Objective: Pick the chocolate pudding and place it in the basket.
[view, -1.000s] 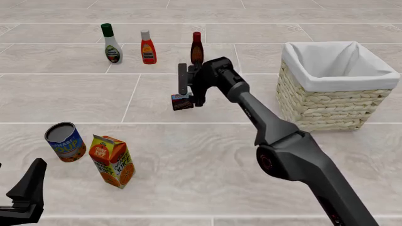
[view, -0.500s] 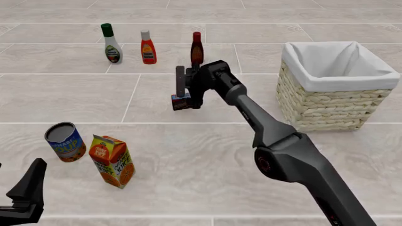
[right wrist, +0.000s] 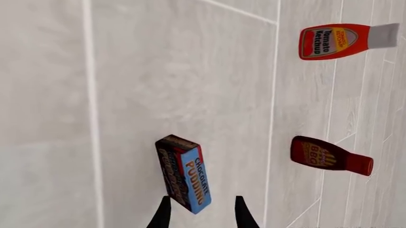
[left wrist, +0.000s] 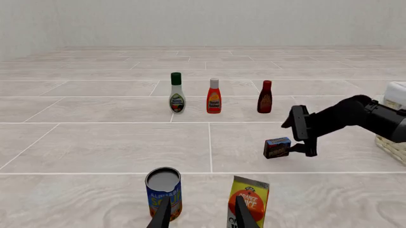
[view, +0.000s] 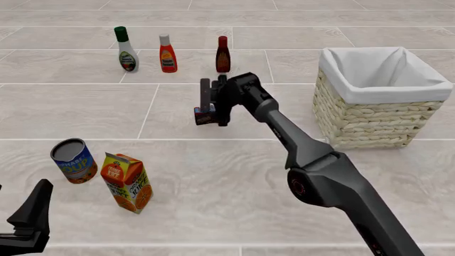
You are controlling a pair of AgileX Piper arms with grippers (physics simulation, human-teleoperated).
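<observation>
Nearest the arms' side of the table, the left gripper (view: 29, 224) sat low at the front-left corner holding nothing, its fingers parted, with a soup can (view: 73, 160) and an orange juice carton (view: 127, 182) standing close together just beyond it. Farther in, across a wide stretch of bare table, the right gripper (view: 212, 101) hung over the chocolate pudding (view: 204, 116), its fingers spread and seeming not yet to grip the small box, though contact could not be told for certain. The basket (view: 376, 98) stood well apart to the right with open table between, and three bottles (view: 167, 53) lined the far side.
</observation>
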